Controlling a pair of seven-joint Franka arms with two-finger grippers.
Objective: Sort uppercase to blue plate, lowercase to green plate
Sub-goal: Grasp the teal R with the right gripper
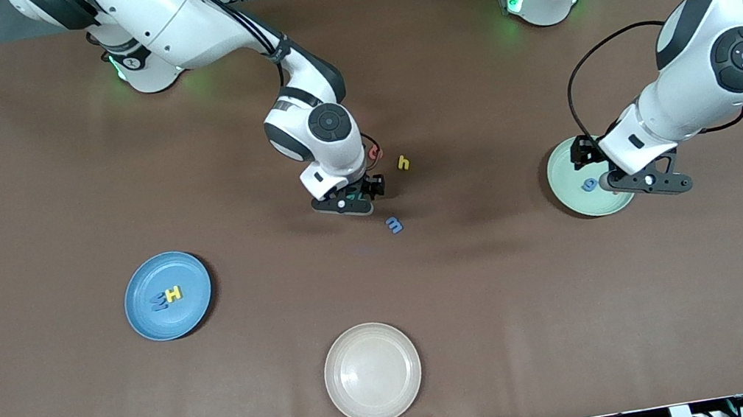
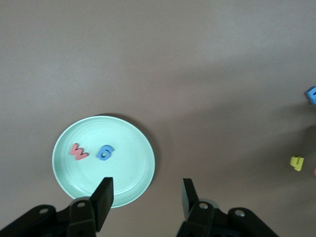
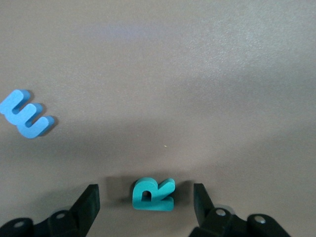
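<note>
The teal uppercase R (image 3: pixel 153 194) lies on the table mid-way along it. My right gripper (image 3: pixel 146 203) is down around it, open, with a gap on each side. The red G (image 1: pixel 374 153) peeks out beside that wrist. The yellow h (image 1: pixel 403 163) and the blue m (image 1: pixel 394 224) lie loose close by. The blue plate (image 1: pixel 142 276) holds the blue M (image 1: pixel 159 301) and the yellow H (image 1: pixel 174 293). The green plate (image 2: pixel 126 140) holds the red w (image 2: pixel 78 152) and the blue g (image 2: pixel 105 152). My left gripper (image 2: pixel 145 195) hangs open and empty over that plate's edge.
A cream plate (image 1: pixel 372 372) sits near the table's front edge, nearer to the front camera than the loose letters. The blue plate is toward the right arm's end and the green plate toward the left arm's end. Brown tabletop lies between them.
</note>
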